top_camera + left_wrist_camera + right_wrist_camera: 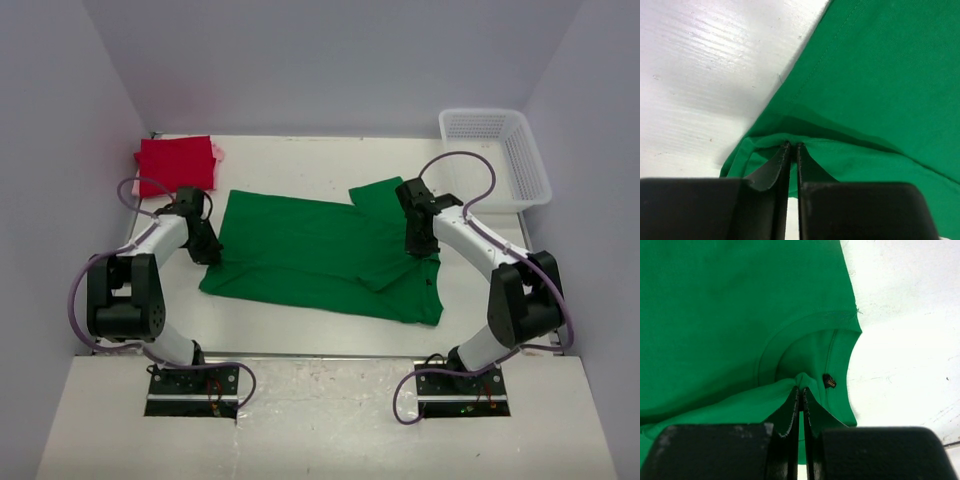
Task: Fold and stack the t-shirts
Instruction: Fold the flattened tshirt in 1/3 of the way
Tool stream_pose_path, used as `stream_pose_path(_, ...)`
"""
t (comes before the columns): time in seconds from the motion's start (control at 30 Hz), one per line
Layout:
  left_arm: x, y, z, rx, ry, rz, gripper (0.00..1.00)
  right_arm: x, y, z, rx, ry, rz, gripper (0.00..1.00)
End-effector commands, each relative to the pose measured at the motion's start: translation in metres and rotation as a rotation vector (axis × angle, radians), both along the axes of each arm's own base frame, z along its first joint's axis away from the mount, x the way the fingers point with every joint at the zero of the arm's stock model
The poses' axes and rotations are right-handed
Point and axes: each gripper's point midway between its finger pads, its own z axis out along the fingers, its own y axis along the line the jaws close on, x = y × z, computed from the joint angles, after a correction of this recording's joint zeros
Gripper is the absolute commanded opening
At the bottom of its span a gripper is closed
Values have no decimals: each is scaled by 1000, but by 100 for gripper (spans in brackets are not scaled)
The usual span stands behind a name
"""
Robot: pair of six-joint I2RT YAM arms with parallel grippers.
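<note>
The green t-shirt point(310, 250) is lying spread across the middle of the worktop point(300, 335), with part of it folded over itself. The white mesh basket point(525, 165) is sitting at the far right corner. The red t-shirt point(175, 160) is lying folded at the far left, with the pink t-shirt point(218, 152) showing at its right edge. The left end effector point(792, 146) is pinching the green t-shirt's left edge, its jaws almost together. The right end effector point(801, 388) is clamping a fold beside the collar point(785, 337), its jaws closed on the cloth.
</note>
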Motion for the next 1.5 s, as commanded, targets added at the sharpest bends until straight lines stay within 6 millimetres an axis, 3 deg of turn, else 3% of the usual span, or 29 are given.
stream_pose_path(0.0,25,-4,13,-25,-87,10,11,17,-2,8,-12,-49,-10,0)
stream_pose_path(0.03,25,-1,15,-10,-87,35,27,17,-2,6,-10,-47,-11,0)
stream_pose_path(0.07,26,5,16,19,-92,47,32,17,-1,6,-5,-46,-8,0)
stream_pose_path(0.13,26,20,28,99,-114,96,35,18,0,5,2,-47,-7,0)
stream_pose_path(0.2,29,38,54,188,-203,145,38,20,1,5,7,-50,-3,0)
stream_pose_path(0.27,29,34,80,224,-293,135,43,20,2,2,5,-41,-3,0)
stream_pose_path(0.4,25,19,106,223,-398,68,41,22,1,1,-5,-37,-11,0)
stream_pose_path(0.47,20,10,105,181,-396,31,38,23,0,2,-10,-40,-15,0)
stream_pose_path(0.57,16,-19,94,40,-394,-71,23,26,-2,2,-21,-39,-22,0)
stream_pose_path(0.6,14,-34,92,-34,-400,-117,12,29,-2,3,-23,-46,-28,0)
stream_pose_path(0.7,6,-50,76,-112,-389,-155,0,35,0,2,-27,-42,-33,0)
stream_pose_path(0.8,-1,-54,54,-133,-336,-166,0,40,1,1,-30,-45,-37,0)
stream_pose_path(0.9,-2,-53,46,-133,-306,-161,0,49,1,-4,-41,-39,-41,0)
stream_pose_path(1.13,13,-51,60,-108,-342,-174,0,65,-5,-22,-76,-15,-81,1)
stream_pose_path(1.27,14,-46,60,-78,-332,-185,0,75,-1,-13,-53,-73,-54,34)
stream_pose_path(1.33,13,-45,60,-71,-328,-185,0,69,1,-1,-33,-110,-29,43)
stream_pose_path(1.4,13,-43,61,-58,-335,-183,0,61,9,8,8,-132,8,53)
stream_pose_path(1.47,15,-42,64,-53,-355,-180,0,48,35,22,104,-168,96,65)
